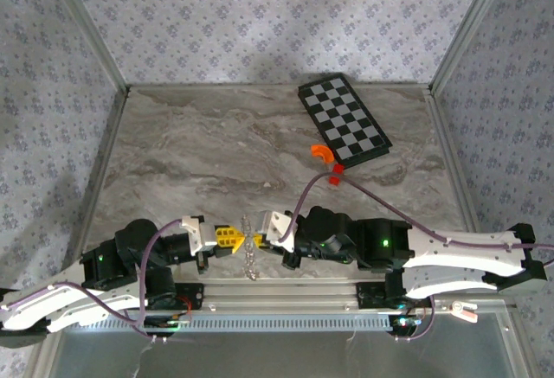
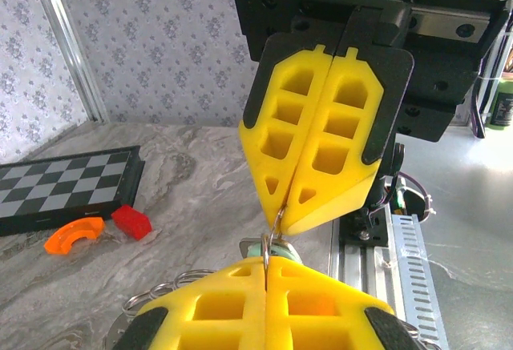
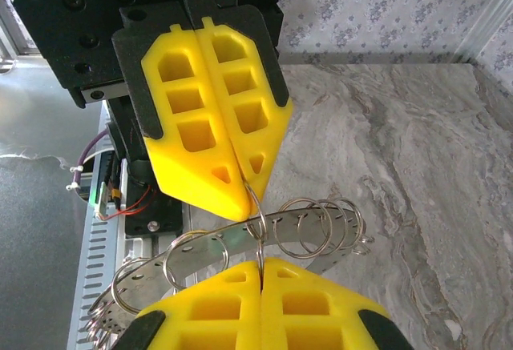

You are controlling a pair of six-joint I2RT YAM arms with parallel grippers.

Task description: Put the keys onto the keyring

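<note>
Keyring [image 3: 256,223] clamped between shut left tool [image 3: 241,187], shut right tool [image 3: 260,268]; near edge of table [image 1: 182,170].

keyring [image 3: 255,211] clamped by right gripper [image 3: 261,273] | upper edge seemingly pinched by closed left gripper [image 3: 243,192] | metal strip [image 3: 309,236] strung with split rings seen behind

- Type of place: a robotics lab test cell, not a home or a shop.
- Enclosure: bare aluminium posts [image 1: 95,41] frame the cell; its wall panels [image 1: 260,15] carry a floral-print covering.
- Work surface: a marble-patterned bench [image 1: 216,144] closed in by those panels on three sides.
- Equipment: the left arm [image 1: 86,283] and right arm [image 1: 433,253] are bolted to a slotted metal rail [image 1: 286,296] at the near edge.
- Wiring: exposed cables [image 1: 372,195] run along the arms.
</note>
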